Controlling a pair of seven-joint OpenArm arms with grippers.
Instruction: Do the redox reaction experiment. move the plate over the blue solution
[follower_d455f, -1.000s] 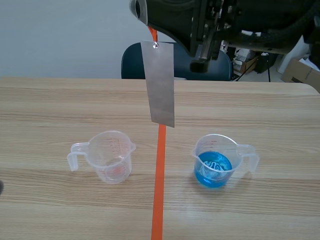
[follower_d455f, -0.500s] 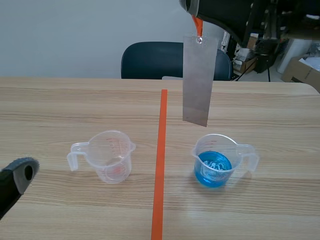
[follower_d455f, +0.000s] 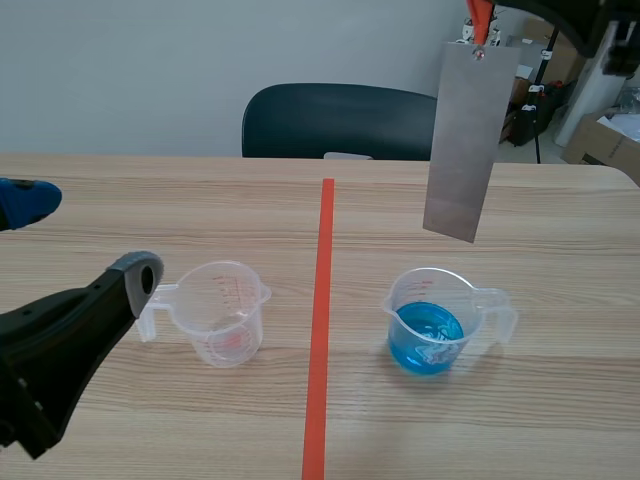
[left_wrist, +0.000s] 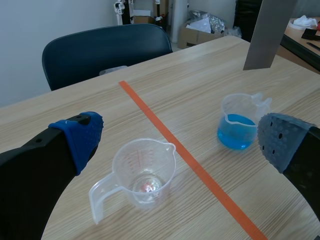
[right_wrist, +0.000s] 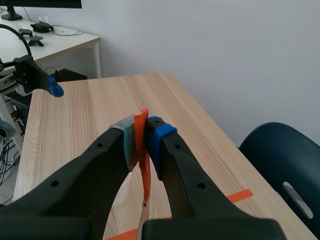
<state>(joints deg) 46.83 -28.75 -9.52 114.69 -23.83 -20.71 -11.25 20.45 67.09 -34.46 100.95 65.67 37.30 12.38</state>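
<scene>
Light wood table (follower_d455f: 560, 400), orange tape line (follower_d455f: 320, 330) down the middle, dark blue chair (follower_d455f: 330, 120) at the far edge.

Right end effector (right_wrist: 142, 135) is raised high on the right, clamped on a thin orange strip (right_wrist: 144, 150). A long flat grey metal plate (follower_d455f: 462, 140) hangs from that strip. Its long axis is near vertical, with the lower end tipped slightly left.

Clear plastic beaker with blue solution (follower_d455f: 435, 320) stands right of the tape, handle pointing right. The plate's bottom edge sits above the beaker's far-right rim in the scene view, clearly apart from it. How far behind the beaker it hangs is hard to tell. Likely only a small shift left and nearer centres it over the blue liquid. The right arm owns this move.

Left end effector (left_wrist: 180, 140) is raised over the table at the near left, fingers spread wide, holding nothing. It is just beside the empty clear plastic measuring cup (follower_d455f: 222, 312), left of the tape, and well apart from the beaker.
</scene>
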